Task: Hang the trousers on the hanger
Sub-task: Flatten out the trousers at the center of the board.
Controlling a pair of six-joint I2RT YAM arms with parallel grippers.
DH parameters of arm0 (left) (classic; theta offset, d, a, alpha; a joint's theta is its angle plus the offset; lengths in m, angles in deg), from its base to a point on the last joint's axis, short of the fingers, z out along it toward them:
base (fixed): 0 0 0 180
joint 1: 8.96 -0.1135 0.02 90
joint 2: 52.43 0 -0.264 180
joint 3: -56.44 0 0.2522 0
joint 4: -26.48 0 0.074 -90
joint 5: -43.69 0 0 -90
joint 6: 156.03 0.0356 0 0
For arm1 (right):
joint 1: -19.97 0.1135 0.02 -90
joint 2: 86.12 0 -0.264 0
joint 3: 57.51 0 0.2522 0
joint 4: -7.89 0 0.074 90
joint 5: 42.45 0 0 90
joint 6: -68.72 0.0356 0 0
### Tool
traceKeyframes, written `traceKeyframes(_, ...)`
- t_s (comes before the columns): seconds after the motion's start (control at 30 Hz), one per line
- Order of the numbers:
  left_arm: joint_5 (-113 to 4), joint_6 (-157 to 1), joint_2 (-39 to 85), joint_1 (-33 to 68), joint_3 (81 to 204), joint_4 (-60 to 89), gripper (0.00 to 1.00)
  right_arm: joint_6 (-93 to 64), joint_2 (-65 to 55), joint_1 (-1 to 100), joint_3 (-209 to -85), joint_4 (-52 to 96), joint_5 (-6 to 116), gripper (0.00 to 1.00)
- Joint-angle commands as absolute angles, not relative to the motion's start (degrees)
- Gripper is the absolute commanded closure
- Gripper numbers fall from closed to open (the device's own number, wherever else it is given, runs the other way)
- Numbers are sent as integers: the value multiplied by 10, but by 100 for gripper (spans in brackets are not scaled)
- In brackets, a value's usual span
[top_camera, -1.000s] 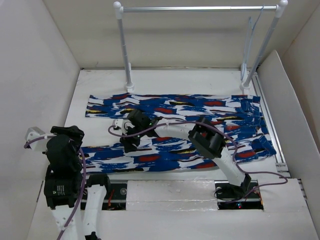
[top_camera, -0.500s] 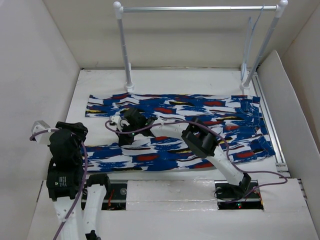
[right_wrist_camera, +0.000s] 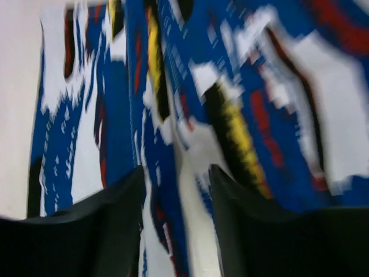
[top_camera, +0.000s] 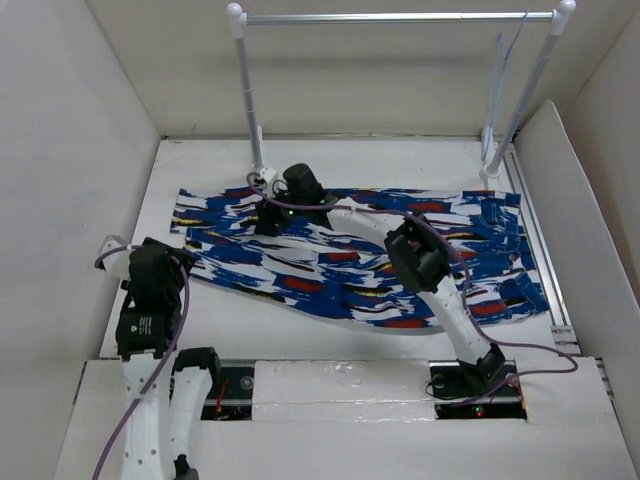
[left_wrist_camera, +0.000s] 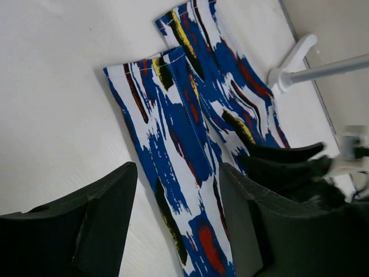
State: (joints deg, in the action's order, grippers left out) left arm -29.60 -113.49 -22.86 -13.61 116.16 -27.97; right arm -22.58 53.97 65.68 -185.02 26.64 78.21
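Folding trousers (top_camera: 380,255): lying flat on the table (top_camera: 400,160), legs converging under both grippers.
hanger (top_camera: 497,75): hanging on the rack rail (top_camera: 400,17), well apart from either gripper, beyond the waist end.
right gripper (right_wrist_camera: 176,173): hovering over the far leg, jaws standing apart, gripping nothing; view blurring.
left gripper (left_wrist_camera: 176,179): hovering well above the near cuff, jaws parted, empty.
handling: probably calling for cuffs being aligned, both layers being pinched together, cloth being kept smooth.
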Motion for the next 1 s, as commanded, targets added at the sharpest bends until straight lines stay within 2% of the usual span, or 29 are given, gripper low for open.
traceKeyframes(0.0, -280, -1149, -198, -128, 1140, -224, 45, -225, 522, 662, -1894, 258, 839, 40)
traceKeyframes(0.17, -316, -1180, -113, -128, 1112, -181, 45, -238, 383, 662, -1813, 252, 867, 38)
traceKeyframes(0.27, -330, -1207, -47, -128, 1090, -165, 45, -263, 297, 662, -1721, 277, 854, 45)
traceKeyframes(0.33, -349, -1217, -9, -156, 1084, -153, 45, -262, 196, 656, -1646, 268, 824, 75)
traceKeyframes(0.37, -353, -1223, -1, -166, 1083, -150, 45, -252, 161, 656, -1569, 264, 815, 90)
traceKeyframes(0.4, -352, -1225, 9, -172, 1083, -146, 45, -248, 93, 656, -1528, 258, 799, 100)
traceKeyframes(0.43, -341, -1225, 14, -180, 1084, -138, 45, -246, 59, 650, -1489, 256, 791, 100)
traceKeyframes(0.57, -343, -1216, 54, -219, 1083, -112, 45, -225, -105, 639, -1323, 297, 733, 100)
traceKeyframes(0.6, -367, -1210, 78, -228, 1079, -104, 45, -222, -137, 639, -1273, 311, 696, 90)
traceKeyframes(0.67, -381, -1209, 103, -235, 1072, -79, 47, -221, -226, 615, -1228, 352, 663, 78)
traceKeyframes(0.7, -386, -1209, 127, -235, 1067, -73, 48, -218, -254, 601, -1209, 371, 639, 67)
traceKeyframes(0.8, -402, -1213, 166, -235, 1050, -44, 51, -215, -349, 533, -1159, 448, 619, 50)
traceKeyframes(0.97, -404, -1210, 214, -235, 1044, 1, 53, -220, -461, 443, -1129, 548, 614, 41)
